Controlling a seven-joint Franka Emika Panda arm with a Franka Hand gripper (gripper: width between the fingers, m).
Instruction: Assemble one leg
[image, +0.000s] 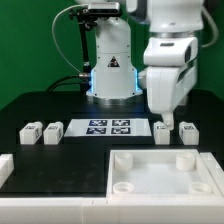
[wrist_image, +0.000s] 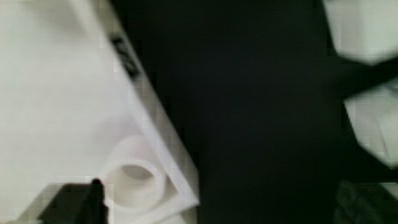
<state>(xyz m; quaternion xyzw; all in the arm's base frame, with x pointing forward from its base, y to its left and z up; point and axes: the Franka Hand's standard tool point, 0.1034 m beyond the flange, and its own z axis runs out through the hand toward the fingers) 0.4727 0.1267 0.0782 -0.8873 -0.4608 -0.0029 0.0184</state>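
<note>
Four small white legs lie on the black table, two at the exterior view's left (image: 30, 131) (image: 53, 129) and two at its right (image: 163, 129) (image: 187, 131). My gripper (image: 165, 118) hangs fingers-down above the gap between the tray-like part and the right legs, not touching them. In the wrist view my gripper (wrist_image: 222, 205) looks open and empty, with one dark finger (wrist_image: 75, 200) over the large white tray-like part (wrist_image: 54, 110). That part's round corner socket (wrist_image: 134, 178) shows. Two legs are partly visible at the wrist view's right edge.
The large white tray-like part (image: 165, 172) with a raised rim lies at the front right. The marker board (image: 108, 127) lies between the leg pairs. The robot base (image: 110, 70) stands behind. A white piece (image: 5, 165) is at the front left edge.
</note>
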